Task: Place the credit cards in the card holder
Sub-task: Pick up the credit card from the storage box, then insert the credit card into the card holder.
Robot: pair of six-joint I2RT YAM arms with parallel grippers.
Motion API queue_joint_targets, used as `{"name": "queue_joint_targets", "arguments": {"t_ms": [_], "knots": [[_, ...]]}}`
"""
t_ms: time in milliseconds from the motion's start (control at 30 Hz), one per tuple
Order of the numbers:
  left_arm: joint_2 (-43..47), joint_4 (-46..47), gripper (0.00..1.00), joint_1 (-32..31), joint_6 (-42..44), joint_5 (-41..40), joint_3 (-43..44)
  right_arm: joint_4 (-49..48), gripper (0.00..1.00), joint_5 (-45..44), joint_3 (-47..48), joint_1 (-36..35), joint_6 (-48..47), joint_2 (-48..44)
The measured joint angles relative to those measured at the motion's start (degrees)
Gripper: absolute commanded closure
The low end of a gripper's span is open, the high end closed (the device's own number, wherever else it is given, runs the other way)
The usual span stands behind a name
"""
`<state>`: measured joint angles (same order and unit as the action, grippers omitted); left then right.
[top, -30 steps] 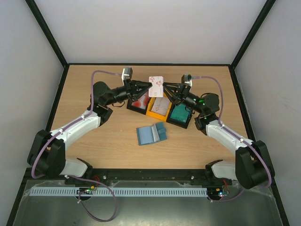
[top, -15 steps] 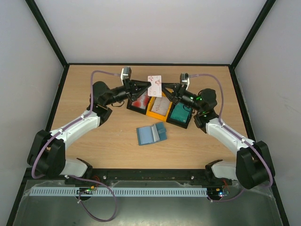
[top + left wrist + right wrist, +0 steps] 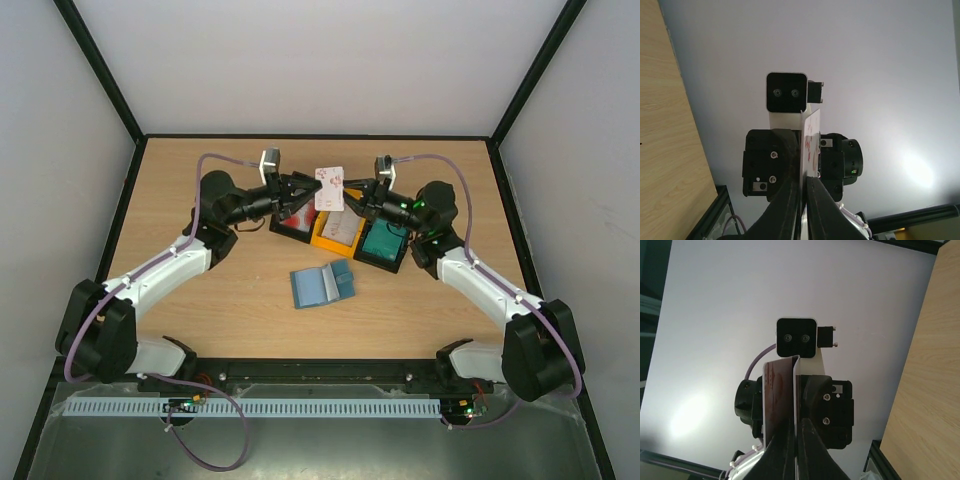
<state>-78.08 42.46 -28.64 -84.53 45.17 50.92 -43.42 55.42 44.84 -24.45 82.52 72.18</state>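
Note:
A red-and-white credit card (image 3: 330,188) hangs upright in the air above the bins, with a gripper at each side. My left gripper (image 3: 317,190) is starting to open at its left edge and my right gripper (image 3: 346,196) is shut on its right edge. In the left wrist view the card (image 3: 811,137) stands edge-on between the fingers of the left gripper (image 3: 805,184). In the right wrist view a red-printed face (image 3: 779,390) and a thin white edge rise from the right gripper (image 3: 796,424); I cannot tell whether that is one card or two. The blue card holder (image 3: 322,285) lies open on the table.
Three bins stand in a row under the grippers: a black bin (image 3: 284,229) with red-and-white cards, a yellow bin (image 3: 322,240) with whitish cards, and a black bin (image 3: 385,265) with green-teal cards. Black frame rails edge the wooden table (image 3: 200,290).
The card still stands upright and sits slightly lower. The right wrist has shifted left and rolled. The right gripper has closed on the card, and the left gripper has started to open.

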Motion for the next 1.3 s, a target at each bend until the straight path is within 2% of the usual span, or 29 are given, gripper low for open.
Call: {"name": "queue_joint_targets", "arguments": {"t_ms": [300, 567, 733, 1100, 1200, 1300], "knots": [[0.09, -0.76, 0.90, 1.07, -0.11, -0.20, -0.42, 2.69, 0.98, -1.25, 1.09, -0.35, 6.01, 0.20], [0.11, 0.09, 0.91, 1.99, -1.01, -0.17, -1.73, 9.05, 0.98, -2.45, 3.82, -0.35, 7.93, 0.26], [0.11, 0.26, 0.97, 2.51, -1.46, -0.17, -2.54, 12.15, 0.98, -3.50, 4.35, -0.13, 7.23, 0.26], [1.44, -1.88, 0.97, 4.55, -0.66, -0.13, -4.44, 21.49, 0.98, -4.96, 4.72, 5.75, -2.16, -2.60], [3.67, -4.57, 0.97, 5.57, 1.77, -0.22, -5.11, 24.83, 0.98, -5.64, 4.76, 6.99, -6.78, -4.35], [6.47, -11.19, 0.97, 5.95, 7.74, -1.14, -5.88, 29.97, 0.98, -6.91, 4.83, 7.23, -13.51, -5.55]]}}
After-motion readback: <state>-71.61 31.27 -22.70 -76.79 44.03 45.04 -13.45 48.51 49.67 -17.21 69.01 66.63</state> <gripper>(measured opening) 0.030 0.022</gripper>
